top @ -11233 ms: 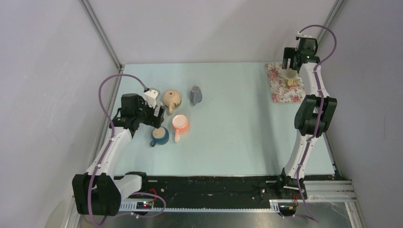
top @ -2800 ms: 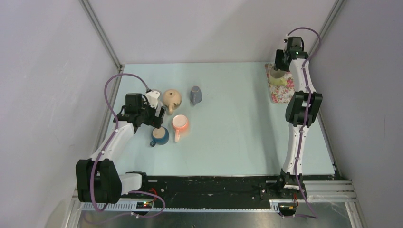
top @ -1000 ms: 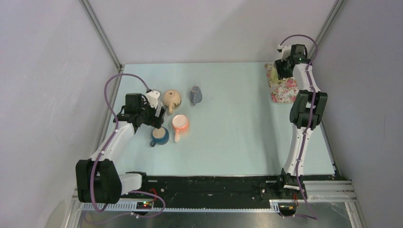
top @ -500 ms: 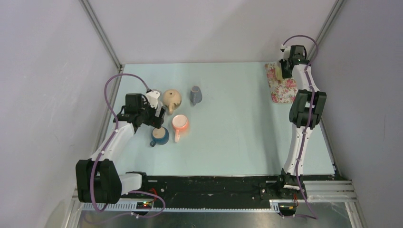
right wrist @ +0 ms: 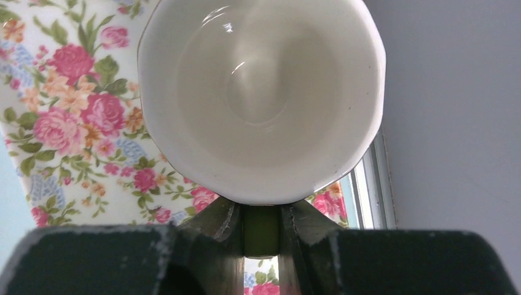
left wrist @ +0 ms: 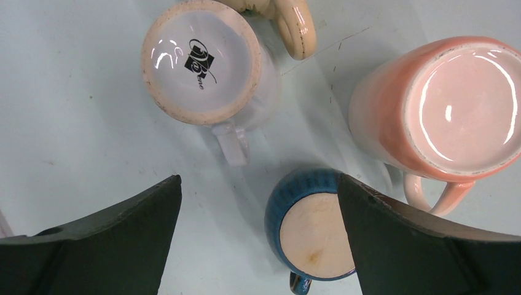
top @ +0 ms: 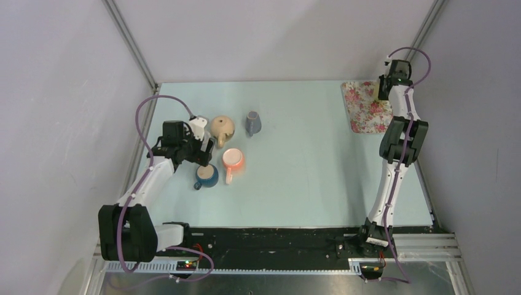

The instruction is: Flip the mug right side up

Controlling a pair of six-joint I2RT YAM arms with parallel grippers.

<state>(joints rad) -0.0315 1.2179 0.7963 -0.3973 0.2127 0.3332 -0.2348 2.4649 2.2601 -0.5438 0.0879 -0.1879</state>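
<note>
One pale blue table [top: 295,184] carries everything, with both arms bolted at its near edge. The right arm [top: 399,147] reaches up along the right edge to the far right corner, and the left arm [top: 144,184] bends in over a cluster of mugs near the left edge.

A floral mat [top: 364,114] lies flat in the far right corner. The right gripper [right wrist: 262,220] is there, its jaws nearly shut and pinching the yellow-green handle of the cream mug [right wrist: 261,98]. The mug's mouth faces the wrist camera, so its glazed inside shows, with the mat behind it. Whether its base touches the mat cannot be told.

The left gripper [left wrist: 258,184] hangs over the cluster with its jaws spread wide and nothing between them. Below it, three mugs sit base-up and close together: a pink mug [left wrist: 454,110], a white mug [left wrist: 203,61] with a black logo on its base, and a blue mug [left wrist: 310,230] nearest the fingers. A tan mug [top: 222,128] sits just beyond them, and a grey mug [top: 252,123] lies apart toward the table's middle.
</note>
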